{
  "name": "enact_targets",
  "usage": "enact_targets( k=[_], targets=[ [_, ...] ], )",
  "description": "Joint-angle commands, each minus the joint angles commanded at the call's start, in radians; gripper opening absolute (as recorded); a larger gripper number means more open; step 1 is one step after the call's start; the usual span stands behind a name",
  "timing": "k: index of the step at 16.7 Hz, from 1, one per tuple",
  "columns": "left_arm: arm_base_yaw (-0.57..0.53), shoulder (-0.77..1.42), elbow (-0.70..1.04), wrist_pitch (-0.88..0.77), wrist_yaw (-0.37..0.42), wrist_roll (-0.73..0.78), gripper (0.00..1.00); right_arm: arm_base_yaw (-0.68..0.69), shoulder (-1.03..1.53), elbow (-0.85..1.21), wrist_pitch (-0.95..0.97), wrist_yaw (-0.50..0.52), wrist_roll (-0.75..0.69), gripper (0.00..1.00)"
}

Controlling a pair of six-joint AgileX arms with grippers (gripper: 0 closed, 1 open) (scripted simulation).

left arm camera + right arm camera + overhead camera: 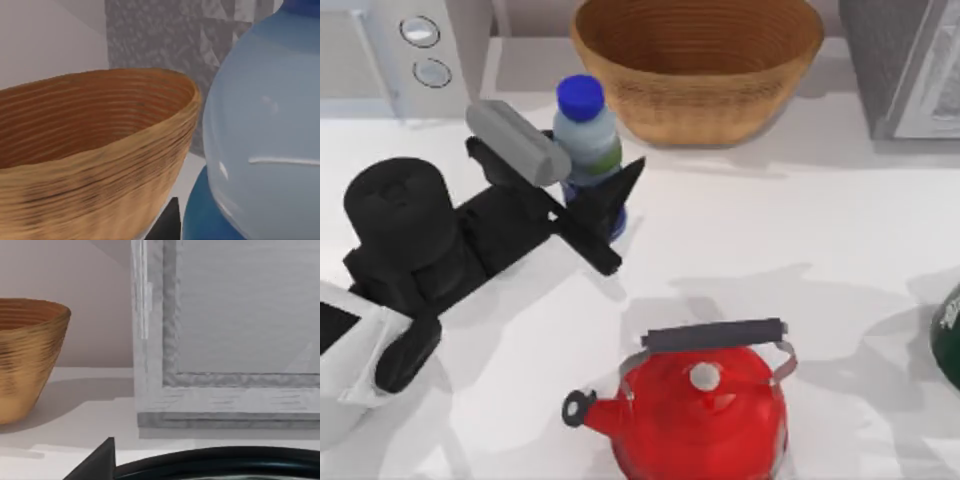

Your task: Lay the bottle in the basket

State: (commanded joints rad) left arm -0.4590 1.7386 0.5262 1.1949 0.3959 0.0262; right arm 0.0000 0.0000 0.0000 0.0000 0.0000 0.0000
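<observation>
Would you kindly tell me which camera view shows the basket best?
The top view: the basket shows rim, ribbed inside and outer wall at the table's back. The left wrist view gives a close part of its rim and wall beside the bottle; the right wrist view catches one side.

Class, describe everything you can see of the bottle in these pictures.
The bottle stands upright on the white table, just in front of the wicker basket and apart from it. It looks like clear plastic, with a blue screw cap, a blue-and-green label and a dark blue lower body. The left hand brackets its lower body.
</observation>
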Motion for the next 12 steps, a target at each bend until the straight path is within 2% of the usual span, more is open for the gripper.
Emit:
enact_targets(
  k=[3,9,12],
  targets=[
    [0.003,0.087,0.221,-0.143,0.007,0.003,0.00,0.000,0.000,0.000,0.000,0.000,0.000,1.00],
    [0.023,0.269,0.802,-0.517,0.010,0.012,0.00,0.000,0.000,0.000,0.000,0.000,0.000,1.00],
    [0.033,0.336,1.037,-0.692,0.011,0.020,0.00,0.000,0.000,0.000,0.000,0.000,0.000,1.00]
  ],
)
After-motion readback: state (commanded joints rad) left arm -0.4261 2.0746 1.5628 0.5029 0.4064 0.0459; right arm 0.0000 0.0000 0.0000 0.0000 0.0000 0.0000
